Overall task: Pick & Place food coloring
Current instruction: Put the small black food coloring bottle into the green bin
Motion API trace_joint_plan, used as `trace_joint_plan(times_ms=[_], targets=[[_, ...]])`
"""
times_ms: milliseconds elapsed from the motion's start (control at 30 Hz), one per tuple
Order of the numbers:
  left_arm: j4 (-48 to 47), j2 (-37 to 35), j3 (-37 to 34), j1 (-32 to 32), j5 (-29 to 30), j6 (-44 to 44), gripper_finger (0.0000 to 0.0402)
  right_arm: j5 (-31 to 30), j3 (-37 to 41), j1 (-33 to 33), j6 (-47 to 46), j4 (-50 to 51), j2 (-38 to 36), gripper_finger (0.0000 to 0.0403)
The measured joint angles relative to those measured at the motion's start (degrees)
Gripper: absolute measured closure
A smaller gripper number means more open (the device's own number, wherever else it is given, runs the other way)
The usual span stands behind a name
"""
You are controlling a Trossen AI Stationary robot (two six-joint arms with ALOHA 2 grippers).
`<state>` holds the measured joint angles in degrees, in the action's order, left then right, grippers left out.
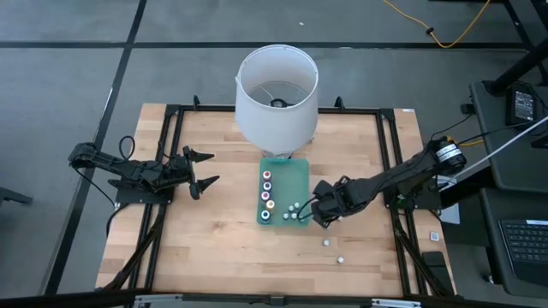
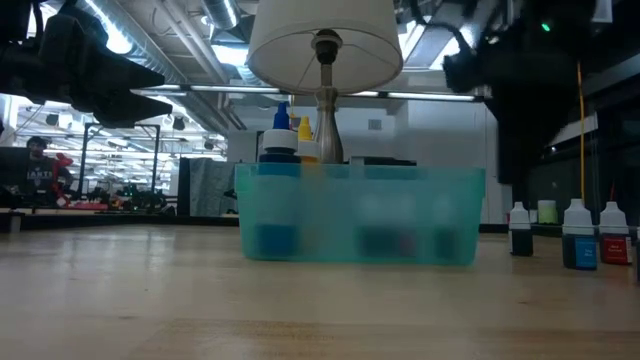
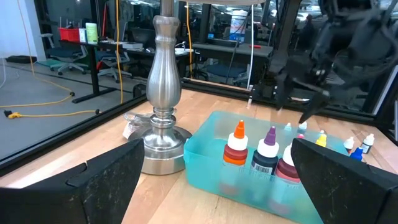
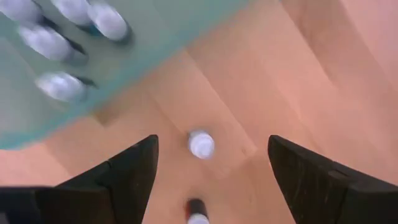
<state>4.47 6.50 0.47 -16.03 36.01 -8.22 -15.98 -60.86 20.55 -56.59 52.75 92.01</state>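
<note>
Beside the bin's right wall: right gripper [image 1: 318, 214], jaws parted, empty, above a white-capped bottle [image 4: 201, 144] standing on the table.
Left gripper [image 1: 205, 168]: jaws wide, empty, at the table's left, well apart from the bin.
Food coloring [image 1: 267, 194]: a column of bottles inside the green bin [image 1: 295, 174]; others stand on the wooden table [image 1: 214, 239] right of it.
Lamp [image 1: 276, 94]: behind the bin.

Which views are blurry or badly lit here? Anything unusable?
Right wrist view: motion-smeared, the bottles in the bin and the white-capped bottle on the table are soft blobs. Low view: the bin's near wall is hazy, the ceiling lights glare, and the arms overhead are dark shapes. Left wrist view: the other arm is smeared; the lamp base is sharp. High view: evenly lit, clear.
</note>
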Motion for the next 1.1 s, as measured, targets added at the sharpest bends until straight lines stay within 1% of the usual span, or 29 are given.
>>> trace_joint_plan(times_ms=[67, 133, 267, 467, 733, 833, 1100], targets=[[0.0, 0.0, 0.0, 0.0, 0.0, 0.0, 0.0002, 1.2, 2.0, 0.0, -0.1, -1.5, 0.0, 0.0100], [0.0, 0.0, 0.0, 0.0, 0.0, 0.0, 0.0002, 2.1, 3.8, 0.0, 0.5, -5.1, 0.0, 0.0100], [0.0, 0.0, 0.0, 0.0, 0.0, 0.0, 0.0002, 1.3, 6.1, 0.1, 1.5, -9.1, 0.1, 0.0100], [0.0, 0.0, 0.0, 0.0, 0.0, 0.0, 0.0002, 1.1, 8.8, 0.0, 1.5, -12.2, 0.2, 0.0100], [0.0, 0.0, 0.0, 0.0, 0.0, 0.0, 0.0002, 2.1, 9.2, 0.1, 2.8, -13.3, 0.6, 0.0103], [0.0, 0.0, 0.0, 0.0, 0.0, 0.0, 0.0002, 2.6, 9.2, 0.0, 2.9, -13.4, 0.6, 0.0123], [0.0, 0.0, 0.0, 0.0, 0.0, 0.0, 0.0002, 3.6, 9.2, 0.1, 2.8, -13.5, 0.6, 0.0209]])
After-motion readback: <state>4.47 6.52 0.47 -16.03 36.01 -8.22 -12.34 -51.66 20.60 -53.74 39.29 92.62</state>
